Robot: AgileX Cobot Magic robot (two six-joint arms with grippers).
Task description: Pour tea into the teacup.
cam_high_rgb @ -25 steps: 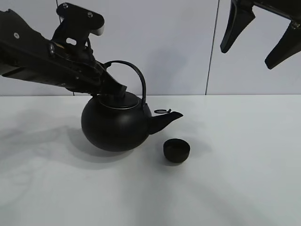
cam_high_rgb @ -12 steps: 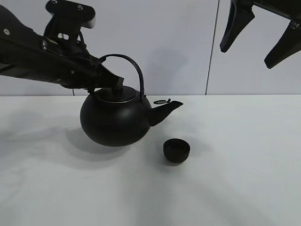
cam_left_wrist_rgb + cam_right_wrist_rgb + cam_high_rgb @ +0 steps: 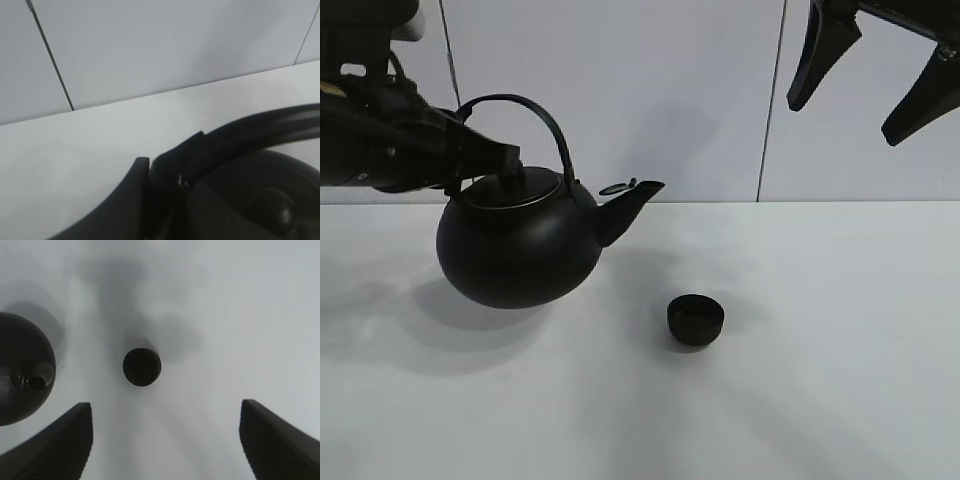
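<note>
You see a matte black kettle [image 3: 518, 245] with a black arched handle and a thin silvery line round its lid. The teacup [image 3: 696, 320] is the same plain black, inside and out. The bench [image 3: 820, 380] is plain white with soft grey shadows. Both claws, left [image 3: 490, 165] and right [image 3: 868, 75], are black. The wall panels behind are pale grey with dark seams.

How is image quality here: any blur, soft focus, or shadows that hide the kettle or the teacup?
Exterior high view: sharp, evenly lit; the kettle and teacup cast soft shadows on the white table, and black surfaces show little detail. Left wrist view: kettle handle close and soft-focused. Right wrist view: slightly hazy, broad grey shadows, teacup outline still clear.
</note>
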